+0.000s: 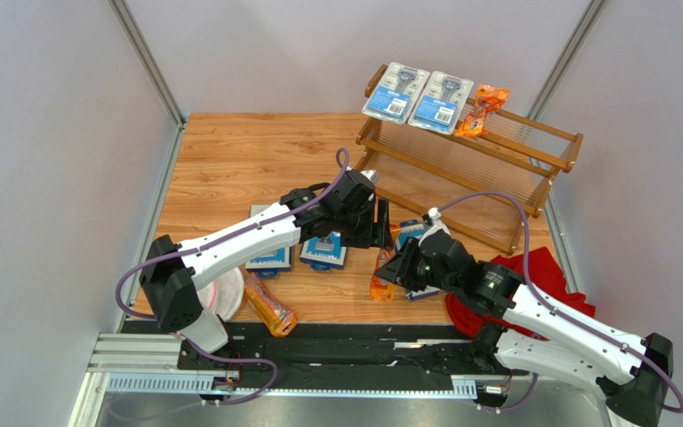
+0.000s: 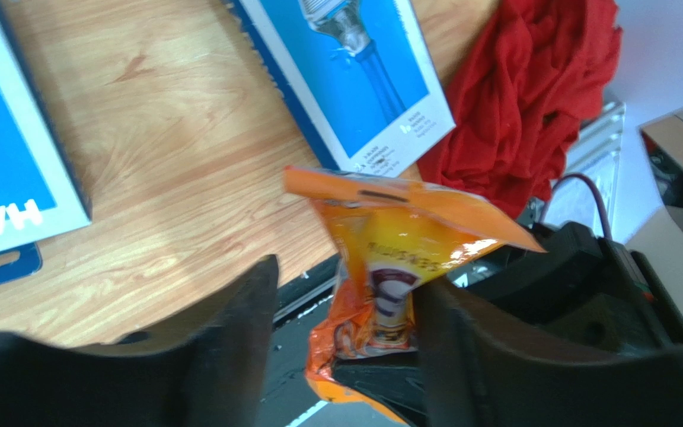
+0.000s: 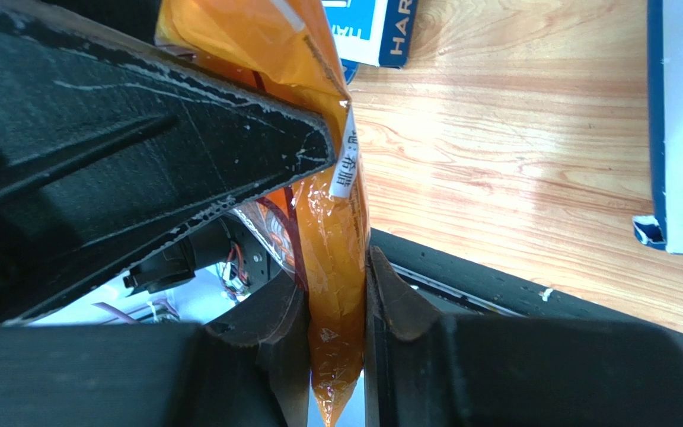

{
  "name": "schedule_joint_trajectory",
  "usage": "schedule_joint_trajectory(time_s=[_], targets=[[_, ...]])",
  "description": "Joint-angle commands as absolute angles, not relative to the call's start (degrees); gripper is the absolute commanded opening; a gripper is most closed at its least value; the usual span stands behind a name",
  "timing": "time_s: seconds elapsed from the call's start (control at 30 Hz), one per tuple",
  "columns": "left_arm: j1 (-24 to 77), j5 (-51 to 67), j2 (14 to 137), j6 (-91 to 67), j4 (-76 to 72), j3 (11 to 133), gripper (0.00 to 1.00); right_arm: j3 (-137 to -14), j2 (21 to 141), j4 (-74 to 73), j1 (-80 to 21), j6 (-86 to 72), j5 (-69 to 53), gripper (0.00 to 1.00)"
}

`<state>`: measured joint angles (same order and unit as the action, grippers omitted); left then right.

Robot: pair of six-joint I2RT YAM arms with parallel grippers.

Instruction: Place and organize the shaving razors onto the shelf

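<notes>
Atop the shelf (image 1: 496,233): two blister packs (image 1: 396,90) (image 1: 440,97), one orange bag (image 1: 481,108); right end effector (image 3: 334,311) pinches second bag (image 3: 336,222), left (image 2: 347,325) gapes.

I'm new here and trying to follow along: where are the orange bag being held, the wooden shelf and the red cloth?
orange bag (image 3: 336,258): right wrist view, its pinched middle.
shelf (image 1: 574,151): top external view, its right end post.
red cloth (image 2: 523,98): left wrist view, middle of its folds.

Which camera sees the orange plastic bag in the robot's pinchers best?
The left wrist view: the long orange plastic bag faces it, with its flat top strip and printed front showing. The right wrist view sees it edge-on, pinched in the right gripper. The top view shows only a small orange bit by that gripper.
</notes>
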<state>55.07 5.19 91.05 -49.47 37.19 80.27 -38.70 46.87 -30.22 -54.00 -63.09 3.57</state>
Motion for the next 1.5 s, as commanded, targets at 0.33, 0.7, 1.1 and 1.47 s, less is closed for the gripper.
schedule_joint_trajectory(time_s=[0.33,0.7,1.1,1.47], targets=[[54.84,0.09,76.66,-42.99,37.28,74.37,0.84,-44.21,46.32,-34.27,-54.14,-60.21,5.89,0.00],[54.84,-1.75,64.25,-41.57,36.30,65.84,0.87,-48.86,47.02,-38.93,-54.14,-57.92,7.20,0.00],[54.84,-1.50,60.65,-42.71,37.62,57.22,0.87,-69.49,57.20,-46.40,-51.86,-47.38,6.60,0.00],[54.84,-1.58,59.50,-43.33,38.41,52.47,0.87,-91.13,66.18,-52.56,-38.77,-38.76,-3.41,0.00]])
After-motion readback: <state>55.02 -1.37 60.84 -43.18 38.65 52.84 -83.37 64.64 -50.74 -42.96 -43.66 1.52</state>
